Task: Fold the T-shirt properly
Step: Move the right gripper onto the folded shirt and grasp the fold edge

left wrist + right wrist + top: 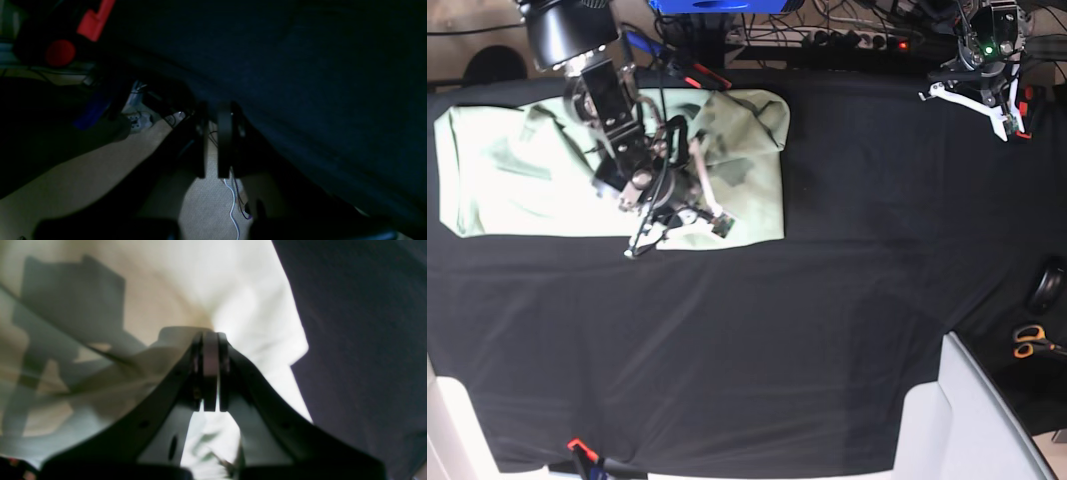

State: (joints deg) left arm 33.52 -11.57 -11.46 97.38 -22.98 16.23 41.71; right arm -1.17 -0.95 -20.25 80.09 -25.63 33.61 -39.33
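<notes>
The pale mint-green T-shirt lies rumpled at the far left of the black table cloth, with its right part bunched up. My right gripper hangs over that bunched part. In the right wrist view my right gripper is shut, and the T-shirt gathers into folds at its tips. My left gripper is at the far right corner, away from the shirt. In the left wrist view my left gripper is shut with nothing in it, beside the table cloth's edge and above the floor.
Orange-handled scissors and a black round object lie off the table's right side. A pale grey panel fills the near right corner. A power strip with cables runs along the back. A red clamp sits at the table edge.
</notes>
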